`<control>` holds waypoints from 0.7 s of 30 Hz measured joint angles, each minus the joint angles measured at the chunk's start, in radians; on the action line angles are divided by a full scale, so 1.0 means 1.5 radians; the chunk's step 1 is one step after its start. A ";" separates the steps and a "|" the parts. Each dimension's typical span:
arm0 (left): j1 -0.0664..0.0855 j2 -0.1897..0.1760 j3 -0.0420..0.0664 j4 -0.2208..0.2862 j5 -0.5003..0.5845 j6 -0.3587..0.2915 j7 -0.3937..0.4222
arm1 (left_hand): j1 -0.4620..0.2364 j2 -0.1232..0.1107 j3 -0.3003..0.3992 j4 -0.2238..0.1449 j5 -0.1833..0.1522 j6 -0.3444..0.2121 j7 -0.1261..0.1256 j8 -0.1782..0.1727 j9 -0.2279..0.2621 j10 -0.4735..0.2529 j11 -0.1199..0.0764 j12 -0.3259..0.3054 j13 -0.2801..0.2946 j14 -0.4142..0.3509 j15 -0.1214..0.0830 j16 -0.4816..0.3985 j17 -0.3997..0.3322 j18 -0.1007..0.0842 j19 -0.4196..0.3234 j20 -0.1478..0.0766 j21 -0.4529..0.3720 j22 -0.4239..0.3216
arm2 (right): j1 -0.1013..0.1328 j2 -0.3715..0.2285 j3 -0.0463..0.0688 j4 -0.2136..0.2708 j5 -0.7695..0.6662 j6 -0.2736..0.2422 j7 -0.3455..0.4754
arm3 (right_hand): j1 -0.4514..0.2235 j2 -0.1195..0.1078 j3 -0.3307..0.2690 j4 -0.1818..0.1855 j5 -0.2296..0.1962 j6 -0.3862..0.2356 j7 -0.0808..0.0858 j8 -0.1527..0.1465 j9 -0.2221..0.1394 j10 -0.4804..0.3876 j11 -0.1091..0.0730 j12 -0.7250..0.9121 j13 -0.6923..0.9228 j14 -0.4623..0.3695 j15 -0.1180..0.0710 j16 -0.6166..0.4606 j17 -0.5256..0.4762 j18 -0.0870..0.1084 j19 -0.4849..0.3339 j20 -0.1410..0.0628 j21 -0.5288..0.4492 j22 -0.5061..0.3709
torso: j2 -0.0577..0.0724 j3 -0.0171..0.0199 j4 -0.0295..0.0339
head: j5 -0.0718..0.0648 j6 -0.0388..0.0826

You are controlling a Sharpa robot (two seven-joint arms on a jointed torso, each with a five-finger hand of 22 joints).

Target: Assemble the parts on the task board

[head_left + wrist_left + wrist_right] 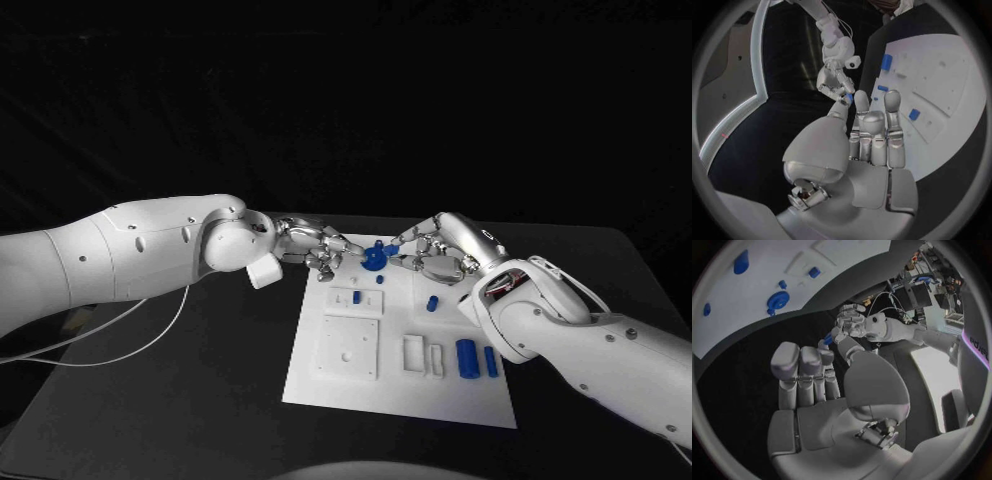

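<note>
The white task board (346, 385) lies in the middle of the table. Above its far edge my left hand's fingertips are just short of a small blue part (384, 248) at my right hand's fingertips. In the left wrist view my left hand (873, 135) does not yet grip the part (849, 97), with the right hand (836, 82) opposite. In the right wrist view the right hand (811, 380) holds the same part (826, 340) at its fingertips, close to the left hand (849, 327). A blue gear (372, 263) sits on the board just below them.
Other blue parts stay on the board: two small ones (358, 296) (433, 302) near the middle and two cylinders (466, 360) (492, 362) at the near right. White blocks (414, 353) stand beside the cylinders. A thin white cable (130, 335) trails across the table's left side.
</note>
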 measured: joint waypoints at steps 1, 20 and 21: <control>0.000 0.001 0.000 0.001 0.000 0.005 0.008 | 0.000 0.000 -0.004 0.002 0.000 0.006 -0.003 0.000 0.002 0.000 0.000 0.000 -0.001 0.000 0.000 0.003 0.001 0.000 0.000 0.000 0.000 0.000 | -0.001 -0.001 0.001 0.001 0.008 0.001 0.003 | -0.001 0.001 -0.001 -0.001 0.000 0.000 0.000 0.000 0.000 0.000 0.000 0.000 0.000 0.000 0.000 0.000 0.000 0.000 0.000 0.000 0.000 0.000 | 0.000 0.0000 0.0000 | 0.000 0.001; -0.001 0.016 0.000 0.005 -0.008 0.024 0.074 | -0.089 -0.031 -0.044 0.050 -0.079 0.037 -0.018 0.020 0.250 0.017 -0.002 0.002 -0.004 0.000 0.000 0.019 0.014 -0.008 0.000 0.000 0.010 0.000 | -0.023 -0.016 0.023 0.032 0.074 0.031 0.031 | -0.002 0.006 -0.009 -0.009 0.012 -0.001 -0.001 -0.003 0.000 0.000 0.000 -0.003 0.001 0.000 0.000 0.000 0.002 0.000 0.000 0.000 -0.003 0.000 | 0.000 0.0003 0.0009 | -0.005 0.007; -0.001 0.016 0.000 0.005 -0.011 0.022 0.074 | -0.089 -0.031 -0.044 0.050 -0.076 0.036 -0.019 0.025 0.274 0.017 -0.002 0.003 -0.004 0.003 -0.002 0.021 0.015 -0.008 -0.001 -0.001 0.011 0.000 | -0.025 -0.018 0.026 0.034 0.077 0.031 0.032 | -0.001 0.007 -0.009 -0.009 0.012 -0.001 -0.001 -0.003 0.000 0.000 0.000 -0.003 0.001 0.000 0.000 0.000 0.002 0.000 0.000 0.000 -0.003 0.000 | 0.000 0.0003 0.0009 | -0.005 0.007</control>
